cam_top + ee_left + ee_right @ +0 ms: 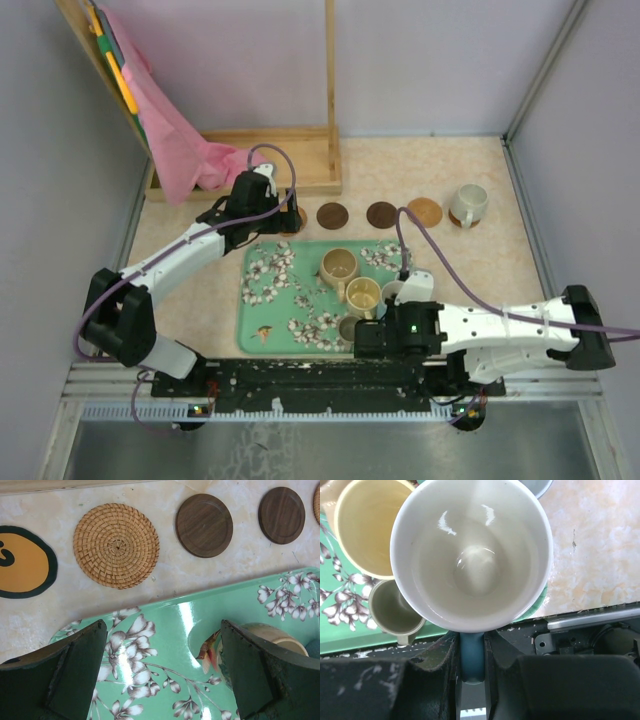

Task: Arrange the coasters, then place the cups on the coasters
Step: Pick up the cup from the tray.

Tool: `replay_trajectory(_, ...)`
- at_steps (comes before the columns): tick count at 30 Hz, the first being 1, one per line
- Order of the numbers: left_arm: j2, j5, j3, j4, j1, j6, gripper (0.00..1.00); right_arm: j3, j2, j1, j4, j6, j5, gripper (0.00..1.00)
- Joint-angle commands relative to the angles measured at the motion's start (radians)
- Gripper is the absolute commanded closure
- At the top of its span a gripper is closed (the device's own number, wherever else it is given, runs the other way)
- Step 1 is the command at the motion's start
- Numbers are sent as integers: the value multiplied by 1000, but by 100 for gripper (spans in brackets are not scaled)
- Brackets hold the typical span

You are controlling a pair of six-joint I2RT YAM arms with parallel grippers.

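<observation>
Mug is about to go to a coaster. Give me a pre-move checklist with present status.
1. Right claw shut on the held mug by its blue handle: ok.
2. Bare dark coaster free to receive it: ok.
3. Held mug lifted clear of the green tray: cannot tell.
4. Yellow cup apart from the held mug: cannot tell.
5. Left claw open and empty: ok.
</observation>
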Motion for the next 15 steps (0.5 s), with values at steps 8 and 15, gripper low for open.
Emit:
replay_trajectory(8, 4, 15, 14, 6, -6, -4, 0, 160, -12, 16, -64, -5, 169, 100)
replay_trajectory(15, 0, 17, 11, 5, -6, -8, 0, 209, 2, 16, -121, 10, 184, 100)
